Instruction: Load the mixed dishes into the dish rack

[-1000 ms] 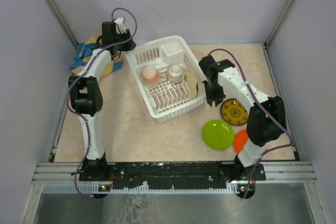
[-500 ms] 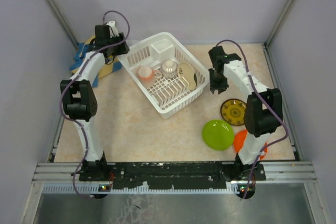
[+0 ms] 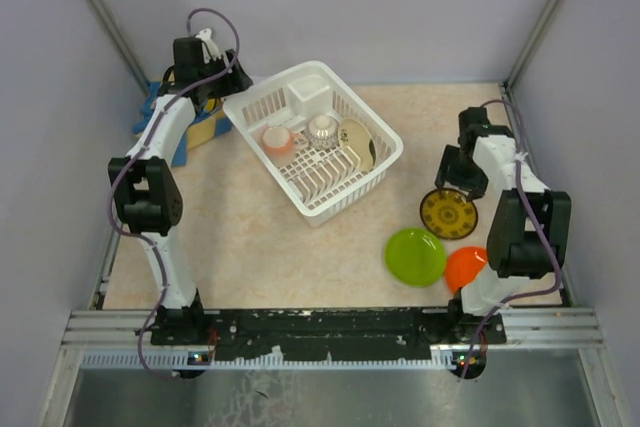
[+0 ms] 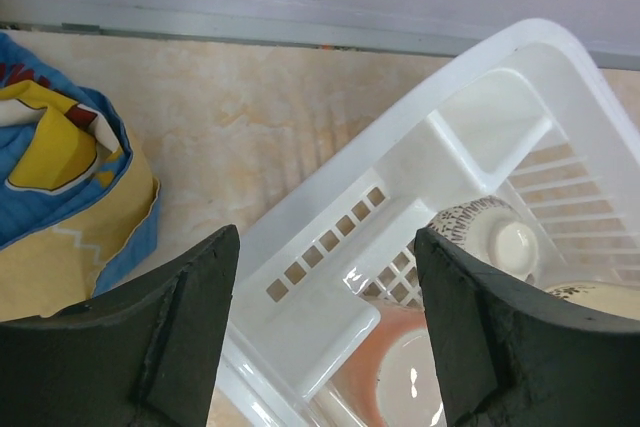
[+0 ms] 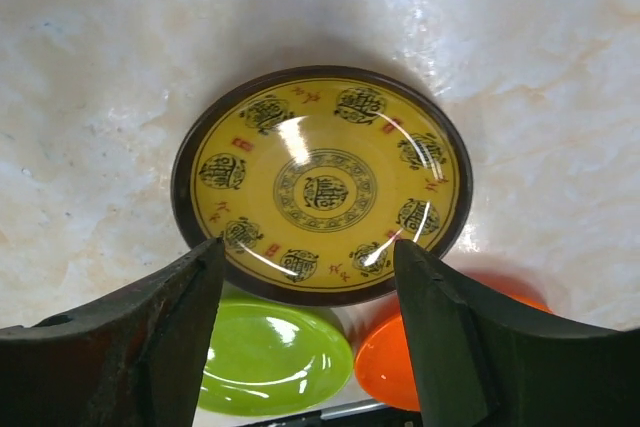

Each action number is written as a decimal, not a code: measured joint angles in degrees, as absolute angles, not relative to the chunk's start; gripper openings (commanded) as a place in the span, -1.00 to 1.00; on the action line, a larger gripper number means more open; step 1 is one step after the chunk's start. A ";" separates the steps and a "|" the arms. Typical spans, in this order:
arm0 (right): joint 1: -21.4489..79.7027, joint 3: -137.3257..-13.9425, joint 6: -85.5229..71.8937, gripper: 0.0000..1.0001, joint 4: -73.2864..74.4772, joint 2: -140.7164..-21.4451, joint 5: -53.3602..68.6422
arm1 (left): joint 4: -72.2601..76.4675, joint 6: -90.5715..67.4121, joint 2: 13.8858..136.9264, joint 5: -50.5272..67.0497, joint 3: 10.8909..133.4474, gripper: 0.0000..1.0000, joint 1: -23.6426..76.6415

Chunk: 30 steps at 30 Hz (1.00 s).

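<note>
Toward the far side of the beige marbled counter [image 3: 250, 237], the dish rack [image 3: 313, 140] sits askew, its long axis running from far-left to near-right and its cutlery compartment at the far end. It holds the pink cup [image 3: 277, 139], the white patterned bowl [image 3: 321, 129] and the cream plate [image 3: 357, 143]. The left fingers [image 4: 180, 337] stand wide over the rack's far-left corner, near the blue and yellow cloth [image 4: 60, 187]. The right fingers [image 5: 150, 337] stand wide above the brown-yellow plate [image 5: 322, 187], which lies flat and bears seal-like characters I cannot read. Just nearer lie the lime-green plate [image 3: 416, 256] and the orange plate [image 3: 466, 268]. Plain grey walls enclose the counter.
</note>
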<state>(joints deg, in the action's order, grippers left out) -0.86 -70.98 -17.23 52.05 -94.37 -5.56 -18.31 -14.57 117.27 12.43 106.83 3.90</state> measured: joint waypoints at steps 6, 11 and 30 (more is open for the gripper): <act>-2.42 -68.25 -18.20 0.12 51.81 -93.60 -5.89 | -17.37 -15.25 115.79 13.67 106.91 0.54 3.36; -2.42 -64.73 -18.98 0.02 48.21 -93.51 -5.69 | -16.82 -15.62 115.70 14.59 105.45 0.55 3.09; -2.15 -68.55 -19.81 -0.28 36.38 -104.51 -6.20 | -16.95 -14.46 112.46 14.09 104.84 0.59 2.52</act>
<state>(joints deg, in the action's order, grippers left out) -2.15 -68.55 -19.81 36.38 -104.51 -6.20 -16.95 -14.46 112.46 14.09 104.84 2.52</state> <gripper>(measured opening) 0.368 0.790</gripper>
